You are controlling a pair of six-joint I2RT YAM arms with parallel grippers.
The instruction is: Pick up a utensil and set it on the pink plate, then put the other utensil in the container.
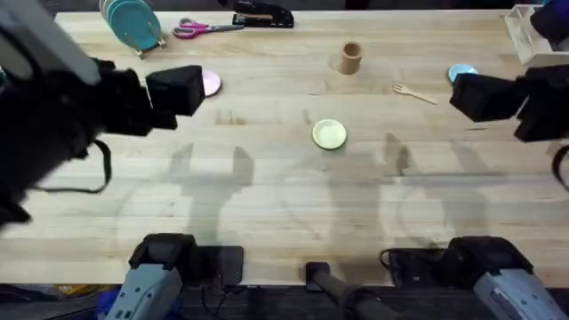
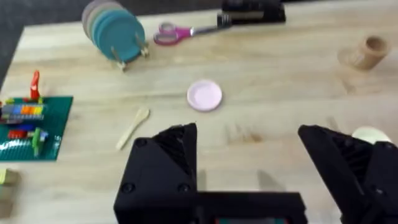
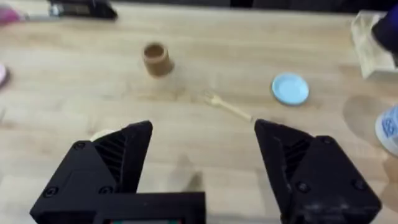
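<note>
— Inspector: Where are the utensils lying at this moment?

— Assistant: The wooden spoon [image 2: 133, 128] is lying flat on the tabletop [image 1: 267, 204], near the pink plate [image 2: 204, 95] but apart from it, toward the green brick board [image 2: 31, 127]. The wooden fork [image 1: 414, 92] is resting between the wooden cup [image 1: 350, 58] and the light blue plate [image 3: 290, 88], touching neither.

— Inspector: And the arms?

— Assistant: The left gripper [image 2: 249, 155] is hovering above the tabletop with its jaws standing wide and carrying nothing; the pink plate is showing beyond them. The right gripper [image 3: 202, 155] is likewise hanging with jaws spread wide and nothing between them, the fork lying ahead of it.

— Inspector: Other items?

— Assistant: A pale yellow plate [image 1: 329, 134] is sitting mid-table. A rack of teal plates [image 1: 133, 24], pink-handled scissors [image 1: 200, 28] and a black stapler [image 1: 262, 15] are lining the far edge.
</note>
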